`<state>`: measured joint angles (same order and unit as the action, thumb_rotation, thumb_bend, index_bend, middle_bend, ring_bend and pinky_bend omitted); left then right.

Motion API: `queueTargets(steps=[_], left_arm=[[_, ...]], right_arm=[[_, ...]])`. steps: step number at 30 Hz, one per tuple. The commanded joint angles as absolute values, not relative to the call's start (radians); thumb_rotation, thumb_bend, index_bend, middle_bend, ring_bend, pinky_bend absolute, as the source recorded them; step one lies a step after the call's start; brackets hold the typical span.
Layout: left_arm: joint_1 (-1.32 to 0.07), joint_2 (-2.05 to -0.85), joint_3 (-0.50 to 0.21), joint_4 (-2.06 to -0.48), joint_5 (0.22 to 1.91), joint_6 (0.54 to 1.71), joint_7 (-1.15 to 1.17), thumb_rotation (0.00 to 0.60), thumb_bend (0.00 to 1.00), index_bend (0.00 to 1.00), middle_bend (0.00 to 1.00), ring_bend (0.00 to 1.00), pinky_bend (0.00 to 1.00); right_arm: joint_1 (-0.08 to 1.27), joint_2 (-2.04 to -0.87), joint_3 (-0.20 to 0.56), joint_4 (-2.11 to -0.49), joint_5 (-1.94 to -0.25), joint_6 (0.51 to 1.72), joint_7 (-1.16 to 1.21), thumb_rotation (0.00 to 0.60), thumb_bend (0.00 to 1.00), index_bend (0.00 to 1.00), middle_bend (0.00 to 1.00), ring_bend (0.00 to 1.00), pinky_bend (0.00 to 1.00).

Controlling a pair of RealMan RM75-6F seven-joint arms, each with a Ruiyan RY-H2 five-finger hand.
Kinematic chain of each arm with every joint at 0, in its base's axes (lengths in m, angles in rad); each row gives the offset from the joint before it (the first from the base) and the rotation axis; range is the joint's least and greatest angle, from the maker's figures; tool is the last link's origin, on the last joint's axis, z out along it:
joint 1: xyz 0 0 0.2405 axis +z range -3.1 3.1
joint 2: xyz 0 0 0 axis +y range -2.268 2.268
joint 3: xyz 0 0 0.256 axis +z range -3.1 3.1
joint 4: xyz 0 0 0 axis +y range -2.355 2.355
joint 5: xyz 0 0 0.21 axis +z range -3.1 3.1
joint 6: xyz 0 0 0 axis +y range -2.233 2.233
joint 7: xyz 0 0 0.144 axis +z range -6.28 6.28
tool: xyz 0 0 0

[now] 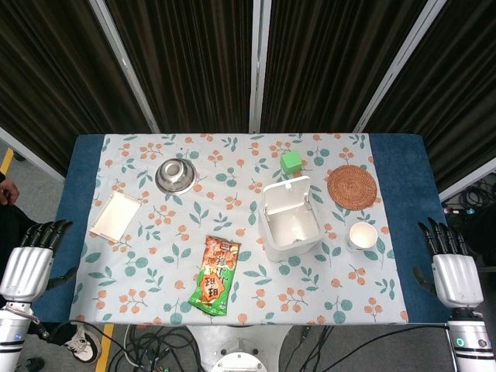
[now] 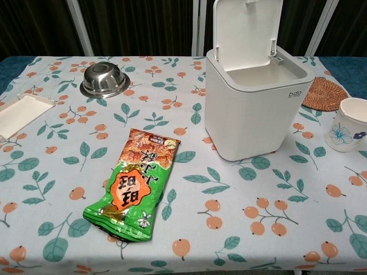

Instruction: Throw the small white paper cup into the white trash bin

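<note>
Both hands wait off the table's near corners, fingers spread and holding nothing; the cup stands untouched beside the bin.

From the head view, taking the table's middle as the clock centre: the left hand [image 1: 29, 263] sits at about 8 o'clock beyond the cloth's edge, fingers apart. A white rectangular tray [image 1: 115, 215] lies at 9 o'clock, an upturned steel bowl [image 1: 177, 175] at 10. A green and orange snack bag [image 1: 216, 274] lies flat at 6. The white trash bin [image 1: 288, 218], lid standing open, is just right of centre, with a small green block [image 1: 292, 161] at 1 o'clock behind it. The woven coaster [image 1: 351, 187] lies at 2. The small white paper cup [image 1: 362, 235] stands upright at 3 o'clock, near the bin's right side but not touching it. The right hand [image 1: 452, 267] rests at 4 o'clock off the table, fingers apart.
</note>
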<state>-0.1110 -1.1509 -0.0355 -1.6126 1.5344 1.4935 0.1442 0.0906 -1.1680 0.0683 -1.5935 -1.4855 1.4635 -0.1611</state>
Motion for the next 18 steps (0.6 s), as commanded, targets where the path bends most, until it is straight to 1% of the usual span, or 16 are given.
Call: queueTargets(steps=[1, 9, 12, 18], left_arm=[[-0.111, -1.148, -0.034, -1.612, 1.531, 1.489, 0.143, 0.600, 0.15, 0.14, 0.15, 0.12, 0.15], [-0.107, -1.154, -0.034, -1.603, 1.521, 1.490, 0.134, 0.600, 0.15, 0.14, 0.15, 0.12, 0.15], [-0.111, -1.163, -0.031, -1.597, 1.523, 1.480, 0.135, 0.600, 0.15, 0.14, 0.15, 0.12, 0.15], [-0.109, -1.187, -0.022, -1.573, 1.525, 1.475, 0.127, 0.600, 0.15, 0.14, 0.15, 0.12, 0.15]], right_arm=[[0.092, -1.172, 0.066, -1.591, -1.484, 1.459, -0.161, 0.600, 0.19, 0.00, 0.00, 0.00, 0.00], [0.106, -1.166, 0.066, -1.598, -1.497, 1.445, -0.155, 0.600, 0.19, 0.00, 0.00, 0.00, 0.00], [0.126, -1.158, 0.064, -1.606, -1.503, 1.413, -0.151, 0.600, 0.19, 0.00, 0.00, 0.00, 0.00], [0.188, -1.146, 0.073, -1.637, -1.464, 1.299, -0.205, 0.600, 0.19, 0.00, 0.00, 0.00, 0.00]])
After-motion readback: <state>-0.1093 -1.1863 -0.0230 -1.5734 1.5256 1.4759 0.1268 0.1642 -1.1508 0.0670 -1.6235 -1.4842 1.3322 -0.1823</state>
